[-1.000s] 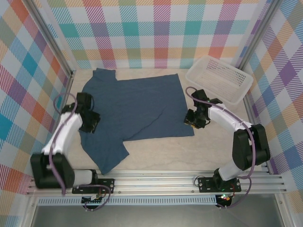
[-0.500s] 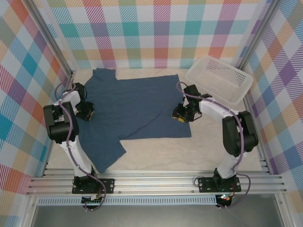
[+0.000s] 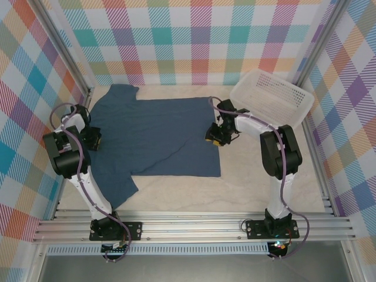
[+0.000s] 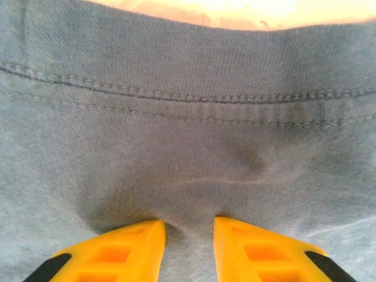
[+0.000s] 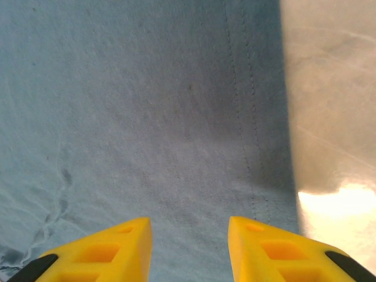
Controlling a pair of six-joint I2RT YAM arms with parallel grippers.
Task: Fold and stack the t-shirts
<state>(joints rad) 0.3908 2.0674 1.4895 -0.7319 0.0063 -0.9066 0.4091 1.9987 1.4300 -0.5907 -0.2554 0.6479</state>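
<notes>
Left gripper [image 4: 188, 229]: the fingers are kept a little apart and pressed down on the cloth. A small wrinkle is gathered at the tips. Whether any cloth is pinched cannot be told.
Right gripper [image 5: 188, 226]: the fingers are set wider apart. Flat cloth is seen in the gap and nothing is held.
T-shirt [image 3: 158, 135]: it is spread open under both grippers and between them. A stitched hem [image 4: 176, 97] is seen just ahead of the left tips. The cloth's edge [image 5: 285, 117] is passed just beside the right gripper's outer finger.
Risk one: the edge could be missed by the right gripper, because so little cloth is left on that side.
Risk two: the cloth could be bunched up if it is pushed, not lifted.
Risk three: a crooked fold could be made if only one side is gripped.
Basket [image 3: 282, 84]: it is just beyond the right gripper and could be bumped.
</notes>
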